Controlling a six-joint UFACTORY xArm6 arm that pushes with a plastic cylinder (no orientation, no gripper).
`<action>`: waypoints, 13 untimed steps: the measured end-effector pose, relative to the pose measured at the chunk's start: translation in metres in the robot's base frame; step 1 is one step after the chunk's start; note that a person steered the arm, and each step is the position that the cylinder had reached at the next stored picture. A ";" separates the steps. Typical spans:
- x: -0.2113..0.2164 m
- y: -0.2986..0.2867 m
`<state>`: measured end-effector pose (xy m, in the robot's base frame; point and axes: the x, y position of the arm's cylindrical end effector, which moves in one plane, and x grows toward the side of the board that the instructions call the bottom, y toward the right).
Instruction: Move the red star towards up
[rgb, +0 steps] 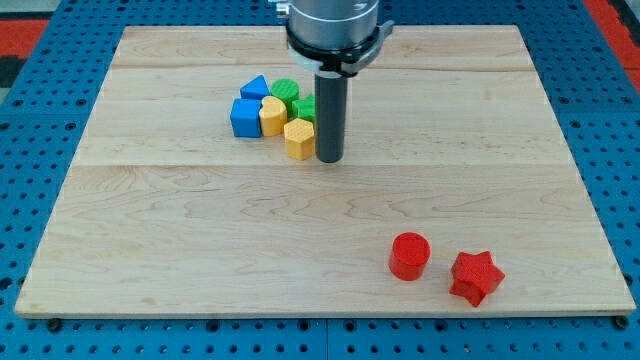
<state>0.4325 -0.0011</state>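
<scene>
The wood board (150, 220) is big. My tip (330, 159) has no claw; it is just a rod, touching the yellow block (299, 138) on its left. 5 more blocks huddle left. The red star (476, 276) sits far below-right, beside the red round block (409, 255).

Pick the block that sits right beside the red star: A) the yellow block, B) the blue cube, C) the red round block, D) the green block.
C: the red round block sits just to the view's left of the red star near the board's bottom right, while my tip is far off by the yellow block in the cluster.
</scene>
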 end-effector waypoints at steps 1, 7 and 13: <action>0.000 -0.022; 0.047 0.238; 0.173 0.200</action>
<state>0.6058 0.1992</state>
